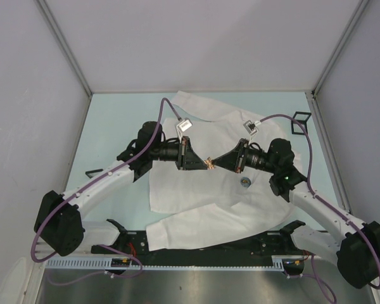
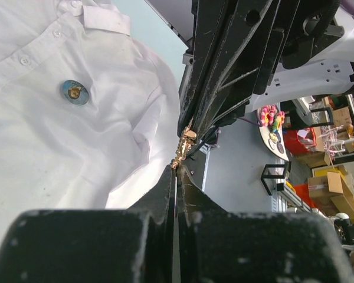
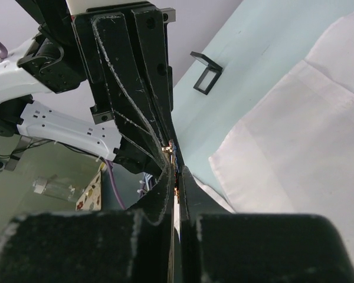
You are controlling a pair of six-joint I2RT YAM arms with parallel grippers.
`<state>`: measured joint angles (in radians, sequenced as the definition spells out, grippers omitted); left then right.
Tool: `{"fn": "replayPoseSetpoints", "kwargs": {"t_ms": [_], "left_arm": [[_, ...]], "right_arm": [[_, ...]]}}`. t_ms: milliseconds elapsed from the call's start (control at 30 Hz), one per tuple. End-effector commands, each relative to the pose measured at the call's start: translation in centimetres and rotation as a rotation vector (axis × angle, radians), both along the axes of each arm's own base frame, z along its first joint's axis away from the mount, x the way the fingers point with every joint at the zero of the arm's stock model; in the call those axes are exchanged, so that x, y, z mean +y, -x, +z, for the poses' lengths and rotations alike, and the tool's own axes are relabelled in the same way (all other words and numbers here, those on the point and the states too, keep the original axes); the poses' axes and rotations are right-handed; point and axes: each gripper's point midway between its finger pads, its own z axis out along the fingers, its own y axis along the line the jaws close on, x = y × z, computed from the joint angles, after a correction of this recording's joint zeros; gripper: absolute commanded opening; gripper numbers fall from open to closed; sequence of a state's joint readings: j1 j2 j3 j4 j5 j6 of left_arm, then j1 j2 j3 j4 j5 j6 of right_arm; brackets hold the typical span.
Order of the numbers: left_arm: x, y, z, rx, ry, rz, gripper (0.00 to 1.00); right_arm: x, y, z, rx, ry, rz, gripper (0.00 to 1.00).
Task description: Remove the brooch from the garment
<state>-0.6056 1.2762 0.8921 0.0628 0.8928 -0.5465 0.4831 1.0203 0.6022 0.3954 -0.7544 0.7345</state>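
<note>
The white shirt lies spread on the pale table. My left gripper and right gripper meet tip to tip above its chest. Both are shut on a small gold brooch held between them. In the left wrist view my gripper is shut with the gold brooch at its tips, next to a fold of the shirt. In the right wrist view my gripper is shut, with gold showing at its tips. The brooch does not touch the cloth.
A round blue badge sits on the shirt's chest, also in the left wrist view. A black square frame stands at the back right. A small black tool lies on the left. Enclosure walls surround the table.
</note>
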Motion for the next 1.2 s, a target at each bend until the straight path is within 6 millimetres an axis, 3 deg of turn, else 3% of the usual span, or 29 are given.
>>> {"fn": "replayPoseSetpoints", "kwargs": {"t_ms": [0, 167, 267, 533, 1000, 1100, 1167], "left_arm": [[-0.2, 0.4, 1.2, -0.031, 0.034, -0.032, 0.0], [0.2, 0.0, 2.1, -0.027, 0.073, -0.027, 0.02], [0.4, -0.1, 2.2, -0.017, 0.087, -0.018, 0.14], [0.4, -0.1, 2.2, 0.024, 0.112, -0.024, 0.36], [0.3, -0.5, 1.0, 0.098, 0.103, -0.018, 0.46], [0.2, -0.3, 1.4, 0.104, 0.136, -0.036, 0.44], [0.2, -0.3, 1.2, 0.108, 0.142, -0.043, 0.35]], "right_arm": [[-0.1, -0.5, 0.5, -0.04, -0.005, -0.035, 0.0], [-0.6, -0.8, 0.3, -0.015, -0.007, -0.076, 0.0], [-0.9, -0.7, 0.5, 0.001, -0.037, -0.081, 0.0], [-1.1, -0.7, 0.6, 0.033, -0.077, -0.081, 0.0], [-0.8, -0.1, 1.4, 0.018, -0.109, -0.05, 0.0], [-0.6, 0.2, 1.5, 0.021, -0.114, -0.036, 0.0], [-0.4, 0.3, 1.5, 0.021, -0.115, -0.028, 0.0]]}}
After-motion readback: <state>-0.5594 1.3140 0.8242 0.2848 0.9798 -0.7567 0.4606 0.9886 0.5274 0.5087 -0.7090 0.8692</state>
